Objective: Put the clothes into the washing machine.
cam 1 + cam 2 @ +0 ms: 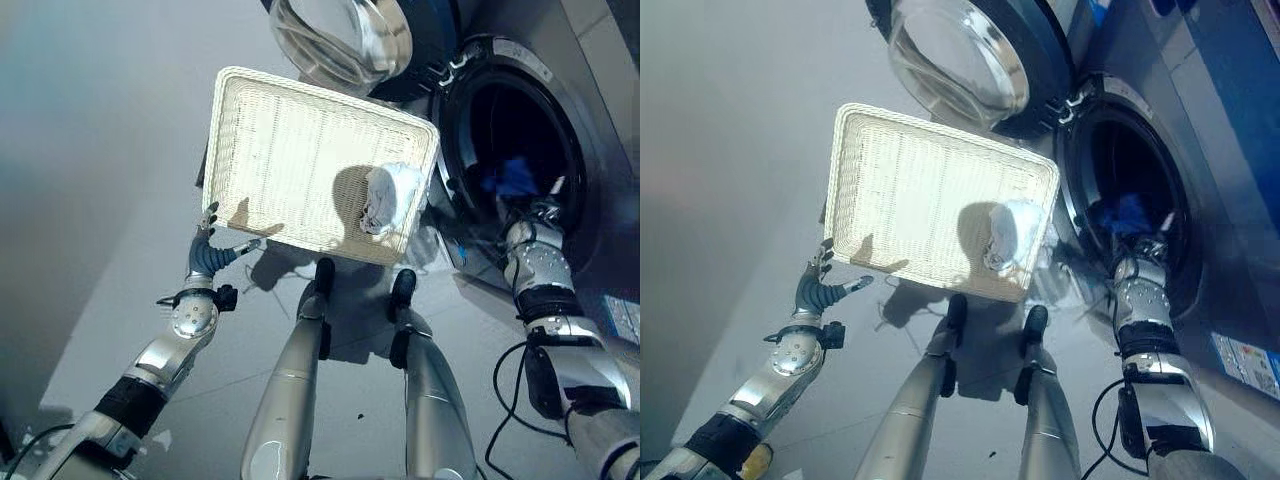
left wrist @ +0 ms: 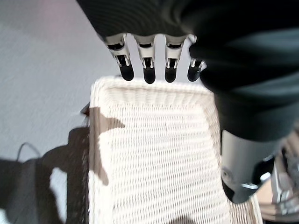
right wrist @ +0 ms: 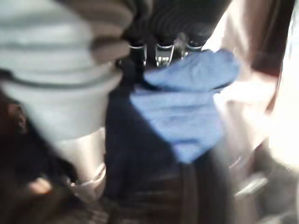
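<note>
My right hand (image 1: 535,222) was reaching into the mouth of the washing machine (image 1: 590,130), with a blue garment (image 3: 187,107) bunched right at its fingers inside the drum. In my right wrist view the cloth sat against the fingertips, but I could not tell whether the fingers were curled on it or already free of it. To do this step well, I judged I should carry the cloth well past the door seal before letting go, so no corner hung over the rim, then draw the hand straight back out without snagging it.

My left hand (image 1: 208,252) hovered with its fingers straight and relaxed, holding nothing, just at the near edge of the white wicker basket (image 1: 260,120) on the floor.

The blue garment looked soft and crumpled, a mid blue against the dark drum. 1 more piece, a white cloth (image 1: 388,198), lay wadded in the corner of the basket nearest the machine. The round glass door (image 1: 955,60) stood swung open beyond the basket.
</note>
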Available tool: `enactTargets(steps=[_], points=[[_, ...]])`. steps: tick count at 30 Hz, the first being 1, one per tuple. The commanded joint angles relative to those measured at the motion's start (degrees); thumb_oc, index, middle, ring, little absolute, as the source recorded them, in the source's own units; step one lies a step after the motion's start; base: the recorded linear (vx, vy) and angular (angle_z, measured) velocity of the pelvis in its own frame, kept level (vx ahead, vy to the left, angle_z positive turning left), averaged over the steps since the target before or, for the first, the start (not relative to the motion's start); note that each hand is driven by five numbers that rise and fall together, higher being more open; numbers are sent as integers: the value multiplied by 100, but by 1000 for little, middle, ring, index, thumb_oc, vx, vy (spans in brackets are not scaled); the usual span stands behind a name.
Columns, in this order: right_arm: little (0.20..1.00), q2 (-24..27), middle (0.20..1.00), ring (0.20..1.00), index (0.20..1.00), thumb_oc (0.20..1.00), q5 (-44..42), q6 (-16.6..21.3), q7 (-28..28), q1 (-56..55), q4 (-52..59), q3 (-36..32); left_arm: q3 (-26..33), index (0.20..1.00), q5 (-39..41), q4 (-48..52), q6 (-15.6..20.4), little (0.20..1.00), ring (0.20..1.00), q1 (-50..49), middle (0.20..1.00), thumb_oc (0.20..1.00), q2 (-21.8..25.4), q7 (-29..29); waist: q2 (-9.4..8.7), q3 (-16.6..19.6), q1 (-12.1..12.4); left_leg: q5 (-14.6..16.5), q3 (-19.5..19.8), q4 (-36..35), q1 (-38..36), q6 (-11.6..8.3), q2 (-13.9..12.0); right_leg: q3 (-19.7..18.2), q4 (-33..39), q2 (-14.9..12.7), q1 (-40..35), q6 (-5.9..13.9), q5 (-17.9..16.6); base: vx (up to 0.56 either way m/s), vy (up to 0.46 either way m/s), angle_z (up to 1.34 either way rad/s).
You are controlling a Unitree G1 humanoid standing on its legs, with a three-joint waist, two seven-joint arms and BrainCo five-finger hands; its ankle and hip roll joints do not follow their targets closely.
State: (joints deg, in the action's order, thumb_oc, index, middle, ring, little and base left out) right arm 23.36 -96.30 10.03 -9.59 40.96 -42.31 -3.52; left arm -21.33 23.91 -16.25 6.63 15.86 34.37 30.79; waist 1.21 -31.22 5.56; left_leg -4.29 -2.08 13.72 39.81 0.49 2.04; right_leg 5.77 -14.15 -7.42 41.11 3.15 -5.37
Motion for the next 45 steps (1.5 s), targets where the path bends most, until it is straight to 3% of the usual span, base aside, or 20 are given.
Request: enactTargets(steps=[1, 5, 6, 8, 9, 10, 12, 15, 17, 20, 26, 31, 38, 39, 41, 42, 45], points=[[1000, 756, 1000, 1000, 1000, 1000, 1608, 63, 578, -47, 45, 243, 122, 1000, 499, -148, 171, 1000, 1000, -214, 1000, 1000, -459, 19, 608, 142, 58, -232, 229, -592, 11, -191, 202, 514, -335, 444, 97, 44, 350, -93, 41, -14], [1000, 720, 1000, 1000, 1000, 1000, 2801, 151, 607, 77, 47, 486, 238, 1000, 816, -581, 200, 1000, 1000, -419, 1000, 1000, -707, -145, 641, 142, 80, -266, 239, -669, 17, -194, 215, 496, -263, 454, 116, 50, 317, -55, 37, -4], [1000, 731, 1000, 1000, 1000, 1000, 4163, 227, 314, 71, 236, 777, 348, 1000, 1079, -1027, 213, 1000, 1000, -664, 1000, 1000, -917, -430, 648, 142, 87, -237, 215, -752, -73, -196, 222, 489, -226, 460, 60, 60, 359, -77, 68, 2], [1000, 749, 1000, 1000, 1000, 1000, 4828, 300, 163, 48, 325, 870, 399, 1000, 1131, -1179, 210, 1000, 1000, -728, 1000, 1000, -978, -501, 646, 142, 79, -246, 207, -769, -87, -197, 223, 488, -214, 463, 53, 62, 353, -47, 65, 6], [1000, 787, 1000, 1000, 1000, 1000, 5584, 410, -24, 27, 395, 973, 441, 1000, 1182, -1315, 181, 1000, 1000, -780, 1000, 1000, -1033, -558, 644, 142, 73, -251, 202, -771, -90, -199, 225, 485, -208, 463, 53, 67, 346, -70, 134, 9], [1000, 1015, 1000, 1000, 1000, 1000, 7803, 373, -840, -32, 852, 1371, 584, 1000, 1120, -1686, 224, 1000, 1000, -903, 1000, 1000, -1207, -699, 621, 142, 34, -256, 149, -755, -70, -201, 207, 474, -214, 464, 85, 81, 333, -71, 150, 7], [1000, 1327, 1000, 1000, 1000, 1000, 9267, 245, -1427, -127, 1260, 1675, 679, 1000, 1024, -1895, 262, 1000, 1000, -1033, 1000, 1000, -1270, -764, 609, 142, -15, -248, 120, -743, -67, -192, 196, 450, -236, 459, 102, 110, 337, -47, 121, 3], [1000, 1491, 1000, 1000, 1000, 1000, 9645, 229, -1574, -180, 1492, 1795, 705, 1000, 1015, -2042, 282, 1000, 1000, -1095, 1000, 1000, -1298, -807, 605, 142, -45, -244, 113, -738, -85, -188, 195, 439, -250, 456, 91, 119, 350, -31, 93, 5], [1000, 1571, 1000, 1000, 1000, 1000, 10156, 520, -1814, -359, 1946, 1944, 764, 1000, 978, -2426, 379, 1000, 1000, -1146, 1000, 1000, -1349, -950, 595, 142, -95, -243, 90, -776, -149, -197, 177, 420, -246, 431, 54, 162, 374, -50, 118, 5], [1000, 1495, 1000, 1000, 1000, 1000, 10504, 639, -1917, -426, 2184, 2026, 785, 1000, 931, -2625, 397, 1000, 1000, -1098, 1000, 1000, -1404, -1000, 580, 142, -113, -243, 82, -787, -170, -204, 168, 406, -248, 415, 39, 188, 386, -34, 57, 2], [1000, 1332, 1000, 1000, 1000, 1000, 10771, 539, -1993, -341, 2442, 2263, 788, 1000, 852, -2861, 459, 1000, 1000, -974, 1000, 1000, -1524, -1060, 570, 142, -105, -245, 81, -854, -230, -211, 153, 386, -218, 390, 3, 225, 392, -32, 30, -1], [1000, 1217, 1000, 1000, 1000, 1000, 11253, 508, -2383, -218, 2509, 2377, 779, 1000, 823, -2972, 567, 1000, 1000, -905, 1000, 1000, -1603, -1059, 574, 142, -67, -274, 89, -905, -265, -223, 144, 395, -156, 359, -43, 259, 339, -31, 19, 3], [1000, 1219, 1000, 1000, 1000, 1000, 11479, 443, -2375, -225, 2572, 2438, 783, 1000, 804, -2984, 572, 1000, 1000, -924, 1000, 1000, -1622, -1056, 564, 142, -75, -246, 95, -922, -328, -222, 156, 392, -169, 348, -92, 266, 384, -6, 2, 3], [1000, 1361, 1000, 1000, 1000, 1000, 12276, 377, -2380, -164, 2773, 2695, 779, 1000, 781, -2937, 540, 1000, 1000, -921, 1000, 1000, -1633, -1014, 537, 142, -65, -256, 103, -950, -353, -216, 164, 406, -141, 342, -125, 280, 371, -31, 3, 3], [1000, 1361, 1000, 1000, 1000, 1000, 12276, 377, -2380, -164, 2773, 2695, 779, 1000, 781, -2937, 540, 1000, 1000, -921, 1000, 1000, -1633, -1014, 537, 142, -65, -256, 103, -950, -353, -216, 164, 406, -141, 342, -125, 280, 371, -31, -14, 3], [1000, 1574, 1000, 1000, 1000, 1000, 12835, 387, -2263, 46, 2944, 3095, 754, 1000, 792, -2955, 541, 1000, 1000, -908, 1000, 1000, -1597, -1023, 500, 142, -24, -274, 155, -985, -372, -215, 157, 421, -144, 347, -151, 295, 379, -30, -31, 3], [1000, 1574, 1000, 1000, 1000, 1000, 12835, 387, -2263, 46, 2944, 3095, 754, 1000, 792, -2955, 541, 1000, 1000, -908, 1000, 1000, -1597, -1023, 500, 142, -24, -274, 155, -985, -372, -215, 157, 421, -144, 347, -151, 295, 379, -10, -10, 1]])
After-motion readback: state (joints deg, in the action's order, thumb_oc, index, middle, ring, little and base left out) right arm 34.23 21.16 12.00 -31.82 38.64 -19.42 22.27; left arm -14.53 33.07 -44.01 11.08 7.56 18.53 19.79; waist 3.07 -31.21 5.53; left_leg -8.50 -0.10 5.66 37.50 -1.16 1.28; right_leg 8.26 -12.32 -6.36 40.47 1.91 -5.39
